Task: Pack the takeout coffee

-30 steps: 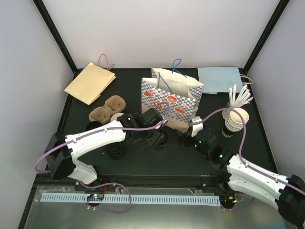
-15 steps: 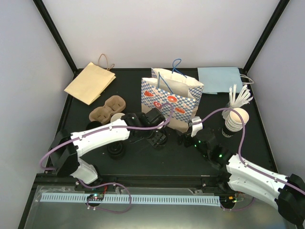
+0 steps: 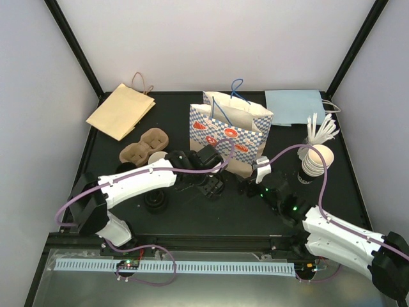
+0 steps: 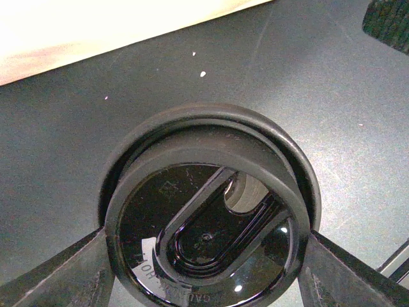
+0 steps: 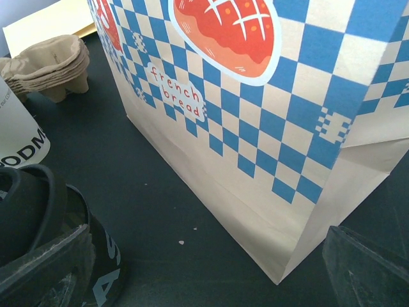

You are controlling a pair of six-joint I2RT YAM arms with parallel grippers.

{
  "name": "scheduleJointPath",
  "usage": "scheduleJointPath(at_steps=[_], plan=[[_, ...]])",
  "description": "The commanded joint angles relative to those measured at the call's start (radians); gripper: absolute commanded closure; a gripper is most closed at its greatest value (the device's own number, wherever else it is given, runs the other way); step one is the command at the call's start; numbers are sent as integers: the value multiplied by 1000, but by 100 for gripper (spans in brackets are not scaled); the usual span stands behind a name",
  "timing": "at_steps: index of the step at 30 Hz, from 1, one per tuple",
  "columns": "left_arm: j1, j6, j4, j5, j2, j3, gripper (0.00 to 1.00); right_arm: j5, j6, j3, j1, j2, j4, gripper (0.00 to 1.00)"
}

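We are pinching lid (image 4: 206, 217) in left gripper (image 4: 204, 268); we are holding right gripper (image 5: 204, 268) with 2 fingers spread wide, bag (image 5: 255, 109) just ahead.

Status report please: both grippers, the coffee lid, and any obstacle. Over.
Left gripper shut on black lid. Right gripper open, empty. Checkered bag upright, close ahead of right gripper. No obstacle seen.

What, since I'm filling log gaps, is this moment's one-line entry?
left claw: closed on black lid | right claw: open, empty, beside checkered bag | bag: upright
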State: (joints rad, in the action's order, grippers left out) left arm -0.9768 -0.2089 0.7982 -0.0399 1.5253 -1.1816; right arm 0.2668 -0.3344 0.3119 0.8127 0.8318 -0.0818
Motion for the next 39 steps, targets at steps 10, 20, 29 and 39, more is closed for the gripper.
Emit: scheduleJointPath(at_steps=[10,20,29,39], plan=[[-8,20,20,8,38,-47,36,-2,11,9,-3,7,-33,0],[-13,25,68,-17,87,-88,36,-114,-5,9,-3,44,-48,0],[-14,34,112,-24,140,-112,36,-223,-174,27,-45,96,-7,1],[-15,42,130,-18,175,-125,36,-536,-347,35,-159,129,-71,11]])
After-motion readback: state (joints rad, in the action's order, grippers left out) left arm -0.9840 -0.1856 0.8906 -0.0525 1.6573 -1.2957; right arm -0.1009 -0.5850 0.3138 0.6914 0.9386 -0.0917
